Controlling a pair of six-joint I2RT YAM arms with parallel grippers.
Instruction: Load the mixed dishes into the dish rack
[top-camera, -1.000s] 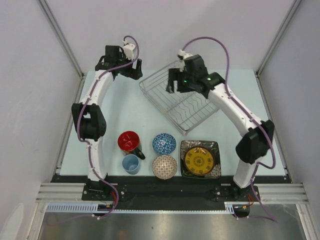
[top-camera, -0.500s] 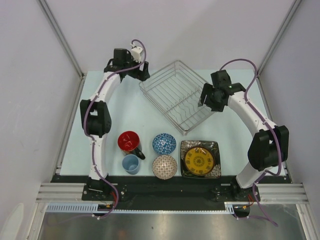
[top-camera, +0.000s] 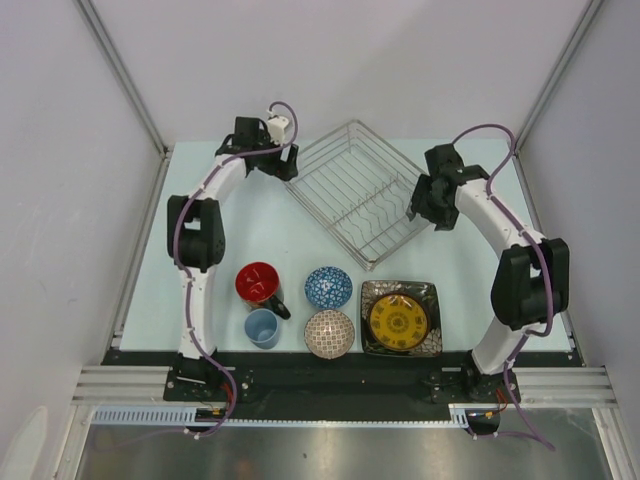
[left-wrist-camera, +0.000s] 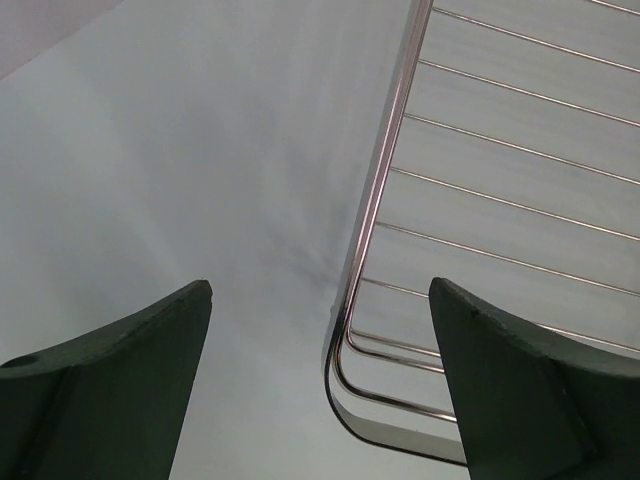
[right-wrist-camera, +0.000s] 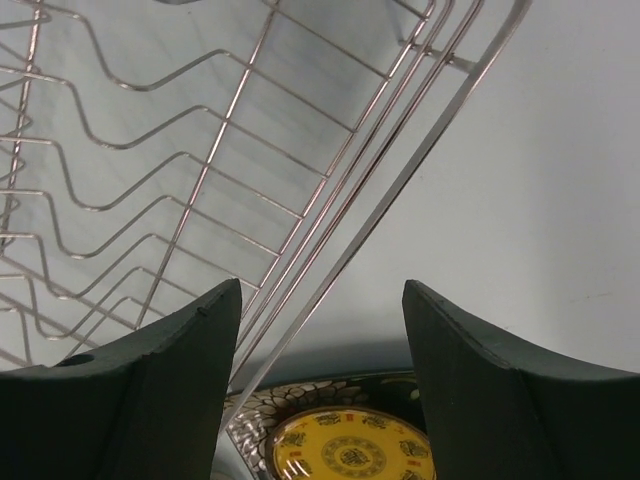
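Note:
The empty silver wire dish rack (top-camera: 345, 185) sits turned diagonally at the back middle of the table. My left gripper (top-camera: 284, 166) is open at the rack's left corner; in the left wrist view that corner (left-wrist-camera: 345, 375) lies between the fingers (left-wrist-camera: 110, 385), untouched. My right gripper (top-camera: 424, 206) is open at the rack's right side, with the rim wire (right-wrist-camera: 385, 195) running between its jaws. In a row at the front stand the red-inside mug (top-camera: 258, 283), light-blue cup (top-camera: 262, 328), blue bowl (top-camera: 328, 287), pinkish bowl (top-camera: 329, 333), and yellow plate (top-camera: 398, 318) on the dark square plate (top-camera: 428, 296).
White walls close in the table on the left, back and right. Both arm bases are bolted to the black rail at the near edge, just in front of the row of dishes. The yellow plate (right-wrist-camera: 350, 450) on the dark plate (right-wrist-camera: 295, 405) shows below the right fingers.
The right arm has swung from over the rack's back part to its right edge and its jaws have narrowed a little. The left gripper has shifted right, closer to the rack's left corner.

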